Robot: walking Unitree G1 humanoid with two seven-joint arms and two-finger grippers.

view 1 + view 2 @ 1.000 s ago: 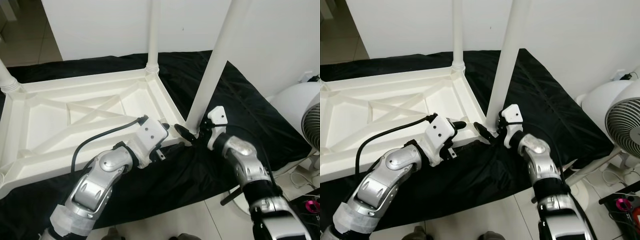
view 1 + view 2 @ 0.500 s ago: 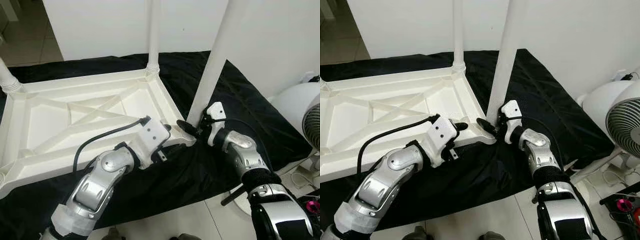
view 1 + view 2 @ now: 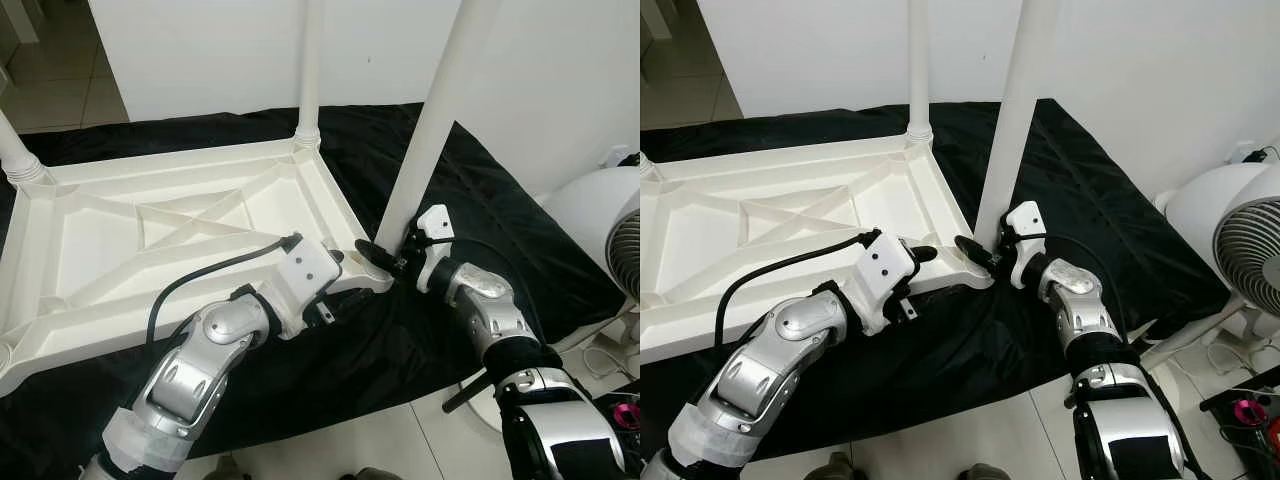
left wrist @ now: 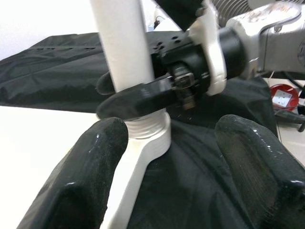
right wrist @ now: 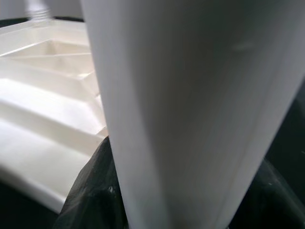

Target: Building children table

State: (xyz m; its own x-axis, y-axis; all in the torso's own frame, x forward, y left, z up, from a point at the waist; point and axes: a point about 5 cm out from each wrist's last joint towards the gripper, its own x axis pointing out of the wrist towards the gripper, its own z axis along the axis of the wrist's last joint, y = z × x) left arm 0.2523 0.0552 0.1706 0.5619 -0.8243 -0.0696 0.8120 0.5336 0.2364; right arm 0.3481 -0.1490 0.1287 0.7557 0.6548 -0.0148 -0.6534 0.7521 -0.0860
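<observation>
Table leg (image 3: pixel 428 130) stands upright in the corner socket of the upturned tabletop (image 3: pixel 120 240), and your right end effector (image 3: pixel 385 258) clamps its base. Your left end effector (image 4: pixel 167 157), fingers spread and empty, faces that socket from just beside.

1. Both head views are bright, evenly lit and sharp.
2. The white table (image 3: pixel 170 225) reads clean against the black cloth (image 3: pixel 470 200), with only soft shadows in its ribs.
3. Silver arm shells show small highlights.
4. In the left wrist view the near fingers (image 4: pixel 95 167) are sharp.
5. The right wrist view is soft, the table leg (image 5: pixel 190 109) out of focus.
</observation>
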